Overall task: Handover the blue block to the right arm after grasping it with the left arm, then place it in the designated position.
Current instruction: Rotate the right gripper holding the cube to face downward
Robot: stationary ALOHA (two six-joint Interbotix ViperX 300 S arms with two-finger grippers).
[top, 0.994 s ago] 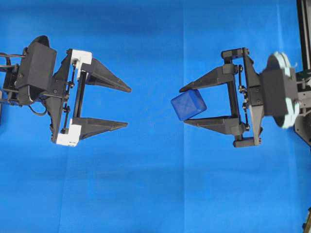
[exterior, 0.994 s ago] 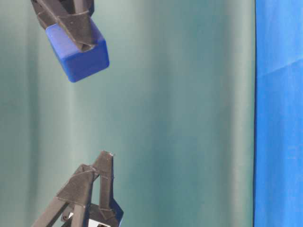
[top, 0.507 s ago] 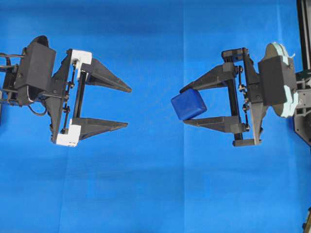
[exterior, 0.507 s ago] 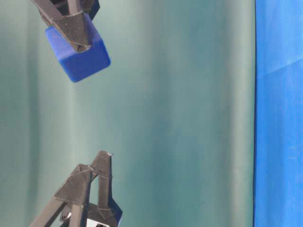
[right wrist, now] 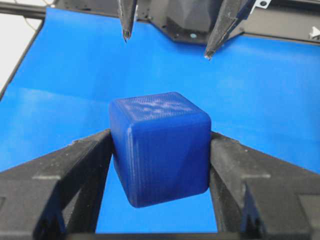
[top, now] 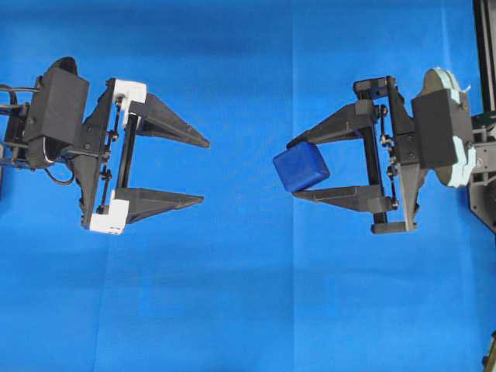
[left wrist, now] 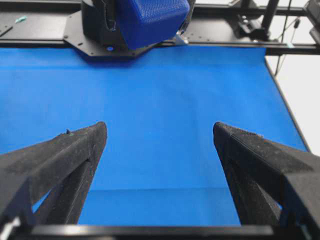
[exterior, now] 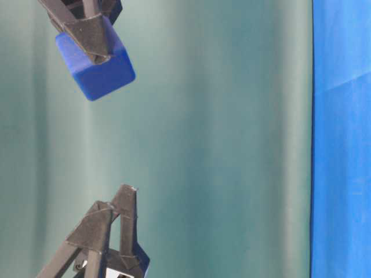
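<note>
Right all-black pincer point(top: 293, 168) with pale grey-green round disc: clamped on the small dark-blue rounded cube point(top: 301, 168), pinched at the fingertips, tilted, held above the bright blue cloth surface point(top: 248, 294). Left black pincer point(top: 206, 171) with white plastic corner brackets: fingers spread wide apart, holding nothing, facing the cube across a clear gap, well apart from it.

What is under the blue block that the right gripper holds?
Under the blue block, clamped in the right gripper, only bare blue cloth shows. The block hangs above it, as the table-level view shows. The cloth directly beneath stays bare.
</note>
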